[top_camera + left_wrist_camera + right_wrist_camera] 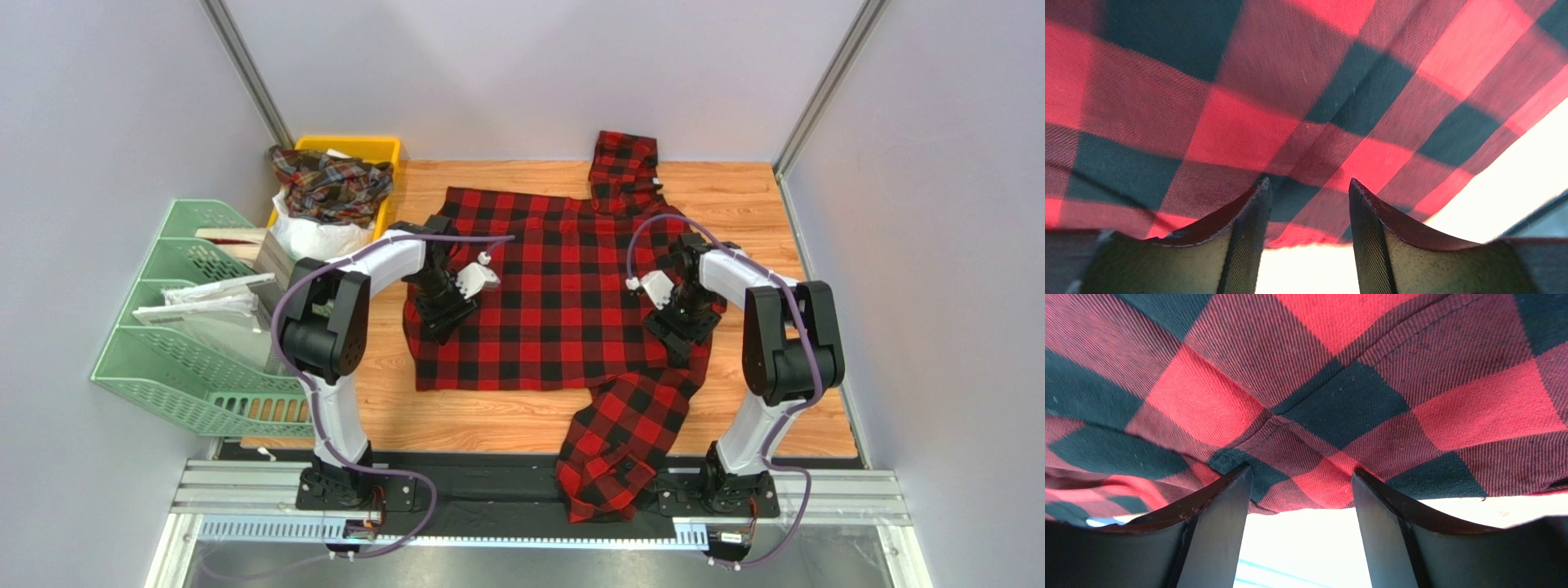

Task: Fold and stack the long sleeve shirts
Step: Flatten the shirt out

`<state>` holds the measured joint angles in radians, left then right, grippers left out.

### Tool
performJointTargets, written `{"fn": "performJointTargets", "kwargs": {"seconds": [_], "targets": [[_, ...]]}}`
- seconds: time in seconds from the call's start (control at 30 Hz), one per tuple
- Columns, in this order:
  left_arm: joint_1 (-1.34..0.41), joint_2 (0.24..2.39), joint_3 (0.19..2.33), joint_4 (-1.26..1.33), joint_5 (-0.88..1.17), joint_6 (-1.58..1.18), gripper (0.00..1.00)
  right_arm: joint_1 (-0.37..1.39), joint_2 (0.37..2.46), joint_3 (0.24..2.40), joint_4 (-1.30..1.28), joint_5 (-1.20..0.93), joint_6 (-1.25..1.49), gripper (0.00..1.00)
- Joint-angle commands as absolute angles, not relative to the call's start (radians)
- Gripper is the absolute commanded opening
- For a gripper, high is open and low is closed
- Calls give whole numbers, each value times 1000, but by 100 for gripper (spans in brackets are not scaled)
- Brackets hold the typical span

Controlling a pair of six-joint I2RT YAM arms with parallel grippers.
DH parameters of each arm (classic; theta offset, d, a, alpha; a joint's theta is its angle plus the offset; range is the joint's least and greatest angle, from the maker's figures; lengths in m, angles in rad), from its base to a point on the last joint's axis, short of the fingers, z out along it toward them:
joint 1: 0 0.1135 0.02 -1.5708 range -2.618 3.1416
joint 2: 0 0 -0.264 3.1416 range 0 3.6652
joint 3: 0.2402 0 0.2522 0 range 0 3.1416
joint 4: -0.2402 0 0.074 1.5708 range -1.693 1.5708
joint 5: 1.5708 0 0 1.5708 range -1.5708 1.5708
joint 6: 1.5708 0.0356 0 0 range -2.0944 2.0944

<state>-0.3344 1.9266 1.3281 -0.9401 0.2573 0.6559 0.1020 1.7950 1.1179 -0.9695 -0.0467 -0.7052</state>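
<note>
The red shirt [552, 294] is spread flat on the table [748, 208], between the two arms. One sleeve [620, 435] is trailed over the table's near edge, and another part [623, 162] is bunched at the far edge. The left gripper [1308, 187] is set at the shirt's left side, the right gripper [1300, 474] at its right side. In both wrist views the fingers are seen parted, a bright gap is left between them, and the cloth's edge is laid across their tips. A second, darker plaid shirt [329, 181] is heaped in a yellow bin [368, 147] beside green trays [184, 331].
</note>
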Motion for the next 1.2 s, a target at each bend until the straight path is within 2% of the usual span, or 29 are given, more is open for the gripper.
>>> {"fn": "performJointTargets", "kwargs": {"seconds": [0.0, 0.13, 0.27, 0.4, 0.6, 0.77, 1.0, 1.17], "targets": [[-376, 1901, 1247, -989, 181, 678, 55, 120, 1770, 1016, -1058, -23, -781, 67], [-432, 1841, 1167, -1040, 167, 707, 53, 140, 1710, 1041, -1214, -116, -837, 68], [-396, 1786, 1250, -1094, 242, 701, 54, 109, 1672, 1188, -1307, -259, -819, 70], [-370, 1847, 1444, -1078, 259, 660, 57, 94, 1767, 1331, -1218, -250, -718, 70], [-348, 2015, 1569, -1088, 221, 627, 58, 95, 1953, 1468, -1141, -181, -617, 66], [-345, 2062, 1513, -1074, 202, 630, 56, 95, 2011, 1392, -1118, -107, -623, 63], [-354, 1971, 1392, -1141, 216, 670, 52, 110, 1913, 1194, -1157, -86, -715, 62], [-356, 1887, 1339, -1202, 284, 699, 50, 110, 1819, 1222, -1324, -234, -778, 62]]}}
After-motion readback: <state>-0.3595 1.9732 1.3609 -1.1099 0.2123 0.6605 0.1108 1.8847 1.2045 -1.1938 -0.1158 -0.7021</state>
